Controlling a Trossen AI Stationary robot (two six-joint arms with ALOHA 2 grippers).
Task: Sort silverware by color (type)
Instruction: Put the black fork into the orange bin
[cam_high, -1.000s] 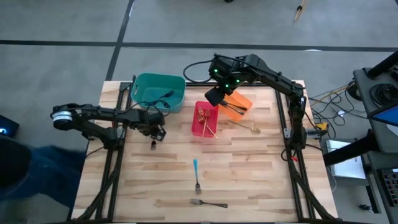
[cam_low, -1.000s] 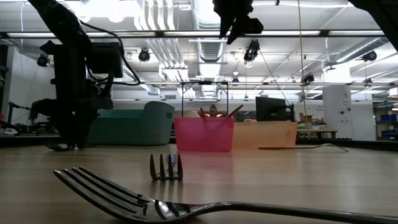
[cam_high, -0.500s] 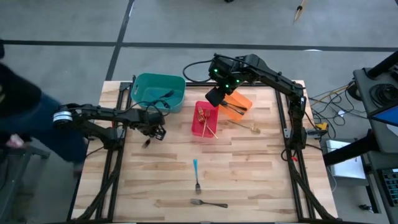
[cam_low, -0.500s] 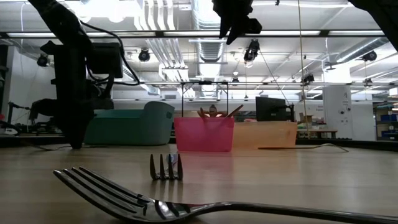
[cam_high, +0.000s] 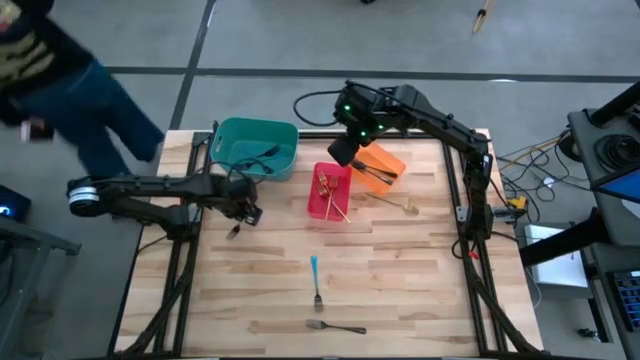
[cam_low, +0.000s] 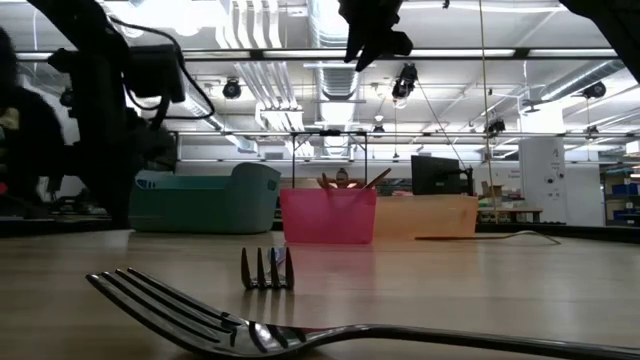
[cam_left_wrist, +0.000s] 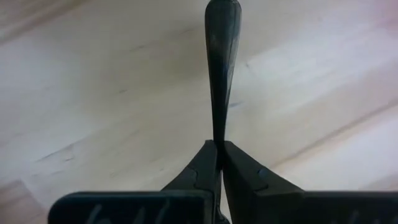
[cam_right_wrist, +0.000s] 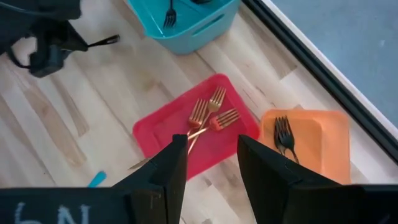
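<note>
My left gripper (cam_high: 243, 211) hovers just in front of the teal bin (cam_high: 256, 147), shut on a dark fork (cam_left_wrist: 221, 56). My right gripper (cam_high: 345, 150) hangs open, high above the red bin (cam_high: 331, 192) and touching nothing. That red bin holds gold forks (cam_right_wrist: 208, 115). A dark fork (cam_right_wrist: 283, 134) lies in the orange bin (cam_high: 380, 167), and another dark fork (cam_right_wrist: 170, 12) lies in the teal bin. A light-blue-handled fork (cam_high: 315, 279) and a silver fork (cam_high: 335, 326) lie flat near the table's near edge. A gold fork (cam_high: 398, 203) rests beside the orange bin. My left gripper pinches the dark fork at the narrow part of its handle (cam_left_wrist: 218, 134) between the two fingertips (cam_left_wrist: 203, 163). The rounded handle end (cam_left_wrist: 222, 25) sticks straight out past the fingers. The tine end is hidden behind the fingers. The fork looks lifted off the wood.
The three bins stand in a row along the far half of the table (cam_high: 400, 290). A person (cam_high: 60, 80) walks past beyond the far left corner. Cables (cam_high: 310, 105) lie beyond the right edge. Bare wood lies between the bins and the two near forks.
My left gripper has shut on the dark fork and risen a little, and the fork has tipped and come up off the wood. A person has walked from the near left of the table to its far left. My right arm has hardly moved.
</note>
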